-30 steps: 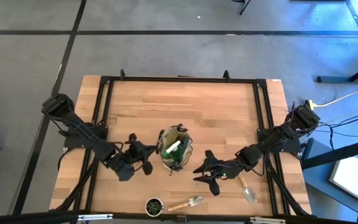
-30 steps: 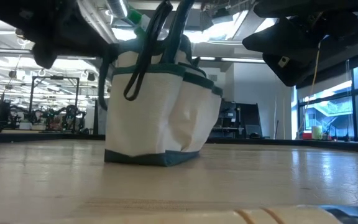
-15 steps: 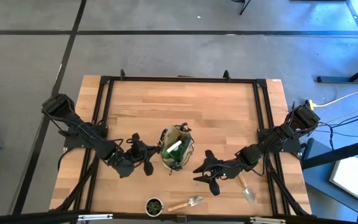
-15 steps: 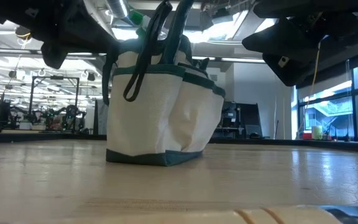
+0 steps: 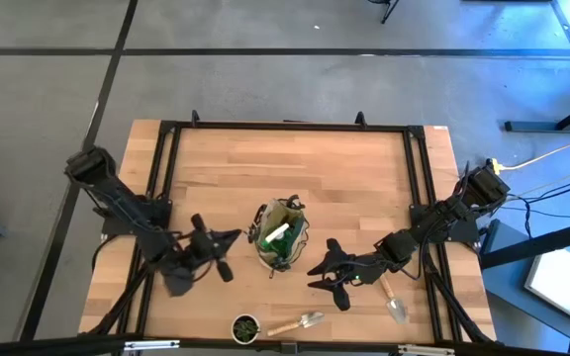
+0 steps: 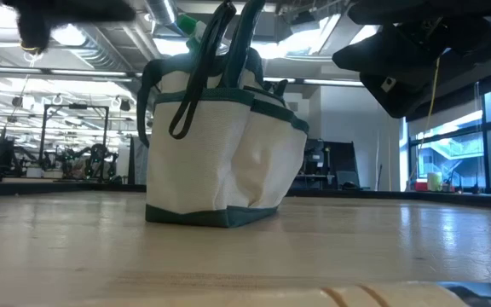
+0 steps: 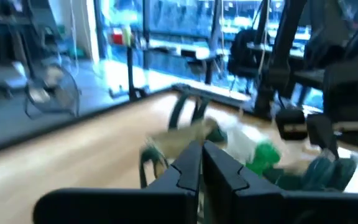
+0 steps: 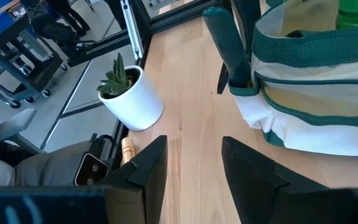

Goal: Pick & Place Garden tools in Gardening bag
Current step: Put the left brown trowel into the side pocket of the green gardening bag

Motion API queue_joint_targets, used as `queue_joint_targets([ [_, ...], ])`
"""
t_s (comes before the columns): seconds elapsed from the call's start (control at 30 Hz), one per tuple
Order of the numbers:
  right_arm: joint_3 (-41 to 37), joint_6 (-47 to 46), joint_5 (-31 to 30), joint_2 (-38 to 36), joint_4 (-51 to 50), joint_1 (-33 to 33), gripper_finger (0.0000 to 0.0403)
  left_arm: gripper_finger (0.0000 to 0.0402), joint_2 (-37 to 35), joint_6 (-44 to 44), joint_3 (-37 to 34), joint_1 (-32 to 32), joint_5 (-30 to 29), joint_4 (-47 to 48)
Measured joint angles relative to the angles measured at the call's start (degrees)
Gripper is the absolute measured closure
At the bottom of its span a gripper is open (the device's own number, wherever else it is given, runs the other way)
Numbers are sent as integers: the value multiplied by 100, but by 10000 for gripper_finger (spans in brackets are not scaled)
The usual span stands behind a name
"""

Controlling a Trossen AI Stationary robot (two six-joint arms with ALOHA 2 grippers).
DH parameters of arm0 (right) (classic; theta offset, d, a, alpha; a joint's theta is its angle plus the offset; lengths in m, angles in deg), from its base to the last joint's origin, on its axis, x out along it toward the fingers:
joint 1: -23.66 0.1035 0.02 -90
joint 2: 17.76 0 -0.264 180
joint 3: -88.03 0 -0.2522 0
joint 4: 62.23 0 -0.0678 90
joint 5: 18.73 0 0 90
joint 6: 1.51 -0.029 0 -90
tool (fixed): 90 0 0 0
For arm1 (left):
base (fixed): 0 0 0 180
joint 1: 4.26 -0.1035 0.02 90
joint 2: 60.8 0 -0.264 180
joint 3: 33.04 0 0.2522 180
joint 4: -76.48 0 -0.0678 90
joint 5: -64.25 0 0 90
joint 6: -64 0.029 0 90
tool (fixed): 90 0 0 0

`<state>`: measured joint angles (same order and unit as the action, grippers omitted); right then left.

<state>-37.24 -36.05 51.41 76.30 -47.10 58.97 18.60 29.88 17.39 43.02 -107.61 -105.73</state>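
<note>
The gardening bag [image 5: 278, 235] stands upright on its base at the table's middle. A green spray bottle [image 5: 275, 235] with a white top sticks up from its mouth. My left gripper [image 5: 236, 236] is shut, empty, raised, level, just left of the bag, pointing at it [image 7: 191, 134]. To the bag's right, my right gripper [image 5: 313, 278] is open and holds nothing; its fingers [image 8: 151, 162] hang over bare wood beside the bag [image 8: 316, 106]. One wooden-handled trowel [image 5: 300, 321] lies near the front edge. Another trowel [image 5: 395, 303] lies under my right arm.
A small pot with a green plant [image 5: 245, 326] stands at the front edge beside the trowel; it shows white [image 8: 132, 99] in the right wrist view. The far half of the table [image 5: 295, 163] is bare wood. Black frame rails run along the table's sides.
My left gripper has risen and turned a little, and the shut fingers now point at the bag from the left. In the low view its dark bulk has lifted out past the top edge. The bag and my right arm have stayed put.
</note>
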Motion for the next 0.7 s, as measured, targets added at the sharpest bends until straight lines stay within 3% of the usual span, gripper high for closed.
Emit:
queue_joint_targets([
  [0.1,-1,186,0,0,3,0,247,377,-221,658,106,190,-195,-212],
  [0.2,-1,368,112,0,72,2,247,360,-382,1223,168,302,52,-416],
  [0.5,-1,306,832,0,437,163,247,341,-538,2539,179,5,2626,-1186],
  [0.7,0,79,1244,0,662,493,247,341,-538,3620,185,-505,3894,-2137],
])
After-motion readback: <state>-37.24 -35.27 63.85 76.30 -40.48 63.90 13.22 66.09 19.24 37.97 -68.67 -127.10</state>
